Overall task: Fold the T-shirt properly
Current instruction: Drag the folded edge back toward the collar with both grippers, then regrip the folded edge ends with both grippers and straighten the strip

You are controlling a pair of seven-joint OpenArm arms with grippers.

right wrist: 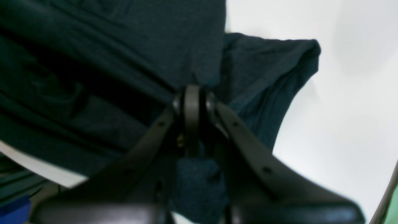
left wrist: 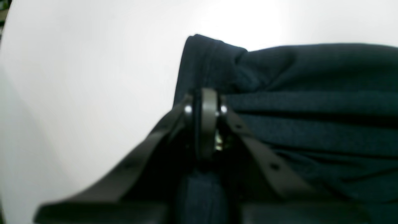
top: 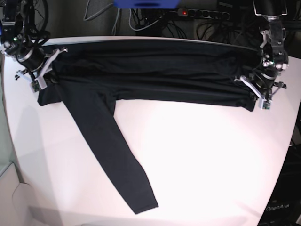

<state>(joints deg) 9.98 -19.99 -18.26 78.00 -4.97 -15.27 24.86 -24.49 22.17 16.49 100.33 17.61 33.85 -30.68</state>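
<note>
The T-shirt [top: 150, 75] is a dark navy long-sleeved knit, stretched in a long band across the back of the white table [top: 211, 155]. One sleeve [top: 113, 150] trails diagonally toward the front edge. My left gripper [top: 255, 90] is shut on the shirt's end at the right of the base view. In the left wrist view its jaws [left wrist: 205, 104] pinch a bunched edge of the cloth [left wrist: 311, 99]. My right gripper [top: 43, 71] is shut on the opposite end. Up close, its tips [right wrist: 192, 101] clamp folded fabric [right wrist: 124, 56].
Behind the table lie a power strip [top: 202, 14], tangled cables and a blue object [top: 146, 4]. The table's rounded edges run close to both grippers. A dark stand [top: 282, 197] sits at the lower right.
</note>
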